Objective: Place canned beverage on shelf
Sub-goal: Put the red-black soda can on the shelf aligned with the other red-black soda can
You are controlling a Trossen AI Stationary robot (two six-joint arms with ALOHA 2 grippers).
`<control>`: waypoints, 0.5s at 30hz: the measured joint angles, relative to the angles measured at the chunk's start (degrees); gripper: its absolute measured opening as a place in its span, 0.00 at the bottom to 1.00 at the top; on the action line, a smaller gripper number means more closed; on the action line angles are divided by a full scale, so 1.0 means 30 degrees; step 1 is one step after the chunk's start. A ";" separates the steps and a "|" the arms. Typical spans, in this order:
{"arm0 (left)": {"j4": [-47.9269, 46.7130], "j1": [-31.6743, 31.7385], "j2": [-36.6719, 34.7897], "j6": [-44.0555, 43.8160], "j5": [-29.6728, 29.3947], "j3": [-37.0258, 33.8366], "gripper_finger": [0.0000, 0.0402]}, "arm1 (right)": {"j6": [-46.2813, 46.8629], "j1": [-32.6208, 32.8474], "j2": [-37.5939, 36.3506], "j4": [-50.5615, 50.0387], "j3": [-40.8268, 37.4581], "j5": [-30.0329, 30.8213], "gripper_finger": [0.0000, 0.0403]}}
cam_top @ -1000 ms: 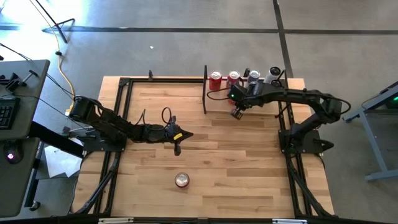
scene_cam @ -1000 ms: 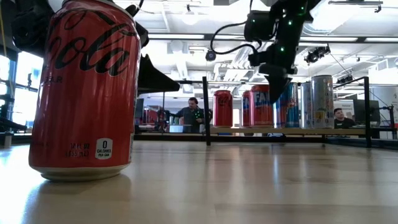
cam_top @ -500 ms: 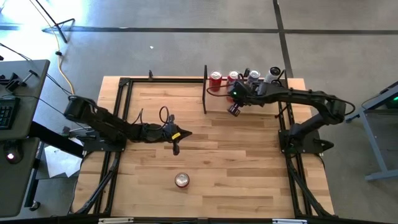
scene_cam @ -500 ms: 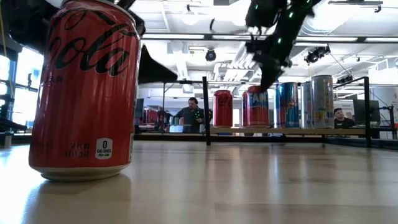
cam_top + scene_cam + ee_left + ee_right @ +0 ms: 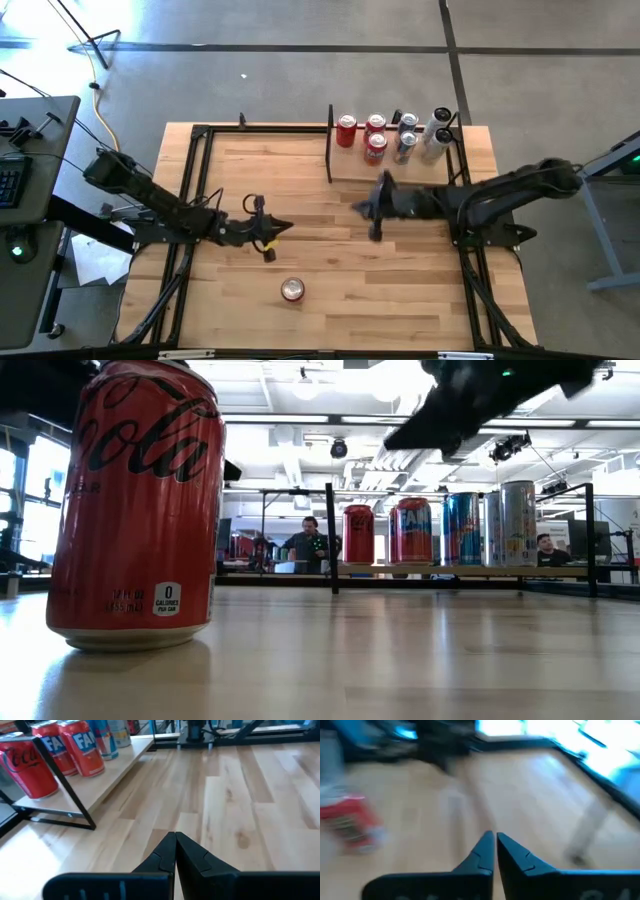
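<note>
Right gripper (image 5: 377,208), fingers together and empty, has pulled back from the shelf (image 5: 395,168) over the counter (image 5: 330,260), leaving seven cans standing there. One red can (image 5: 291,290) remains near the shut left gripper (image 5: 268,240), likely next.

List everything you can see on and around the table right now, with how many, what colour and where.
Red cola can: one, red, upright alone on the wooden table near its front edge.
Cans on the shelf: seven; a red cola can, two red-orange cans, two blue cans, and two pale silver cans, at the table's back.
Light-wood shelf with black metal bars: one, back right part of the table, black divider panel at its left end.
Wooden table: one, light wood, black frame rails.
People: two, in the room beyond, low view.
Left gripper: shut, empty, above the table left of centre.
Right gripper: shut, empty, above the table centre, in front of the shelf.
</note>
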 joint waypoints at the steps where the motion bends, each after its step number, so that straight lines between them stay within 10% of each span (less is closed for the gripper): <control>1: 0.0021 -0.0153 0.0088 -0.0179 -0.0055 0.0007 0.00 | -0.0221 0.0642 0.0249 0.1792 -0.0680 -0.0425 0.02; 15: -0.0694 -0.0632 0.0133 -0.1147 -0.1526 0.0000 0.00 | -0.0964 0.5149 0.7325 1.1178 -0.0347 -0.0603 0.63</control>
